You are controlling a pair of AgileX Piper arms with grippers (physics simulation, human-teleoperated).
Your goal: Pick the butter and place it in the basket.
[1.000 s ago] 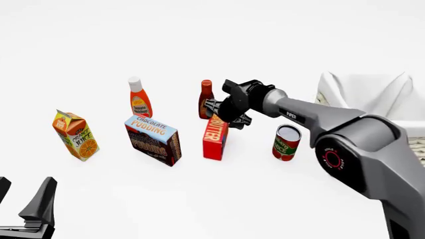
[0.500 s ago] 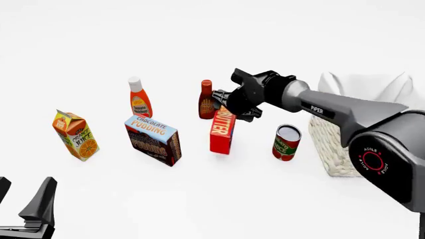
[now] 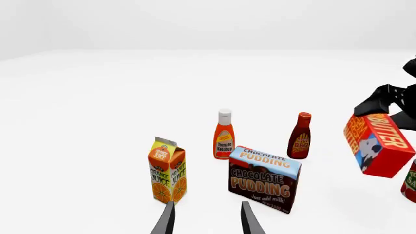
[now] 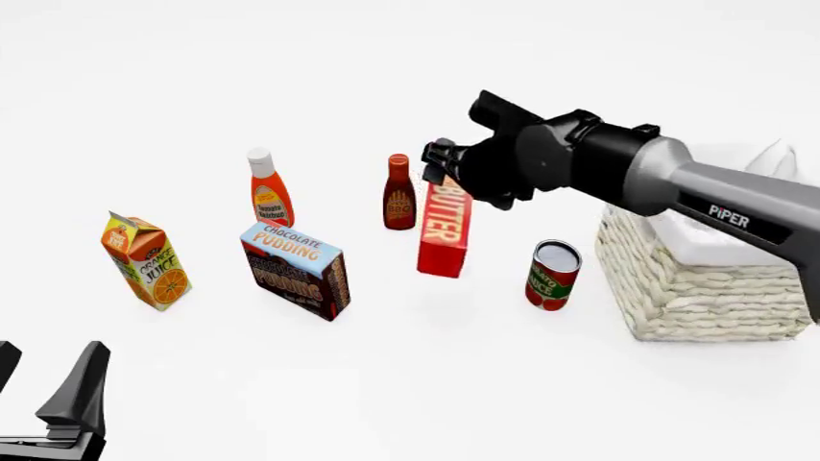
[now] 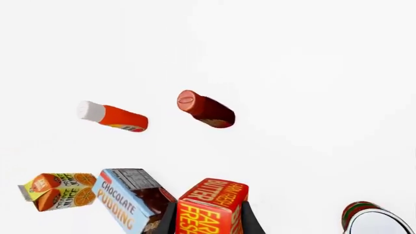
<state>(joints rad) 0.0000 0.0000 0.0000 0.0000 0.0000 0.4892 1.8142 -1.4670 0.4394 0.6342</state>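
— Although our right arm fills the right half of the front view, what is its gripper (image 4: pixel 451 173) doing?

— We have it pinching the butter (image 4: pixel 444 229) by its top end; in the right wrist view the two dark fingers (image 5: pixel 167 219) press against either side of the red box (image 5: pixel 211 207). The box hangs clear of the table, near the centre of the front frame, a little tilted, with its "BUTTER" lettering running down the face.

— And where is the basket?

— We see the basket (image 4: pixel 692 288) at the right edge of the front frame, woven wall towards us, partly behind our arm. The butter is well to the left of it, not over it.

— What stands around the butter?

— Just left of it is the BBQ sauce bottle (image 4: pixel 399 193); lower right of it, between butter and basket, the tomato can (image 4: pixel 552 275). Further left are the ketchup bottle (image 4: pixel 268 188), the chocolate pudding box (image 4: pixel 298 270) and, near the left edge, the orange juice carton (image 4: pixel 145 259).

— Our left gripper?

— We find the left gripper (image 4: pixel 45 396) in the lower left corner of the front frame, holding nothing, its fingers (image 3: pixel 163 220) spread apart in the left wrist view, where the butter (image 3: pixel 379 144) shows at the right edge.
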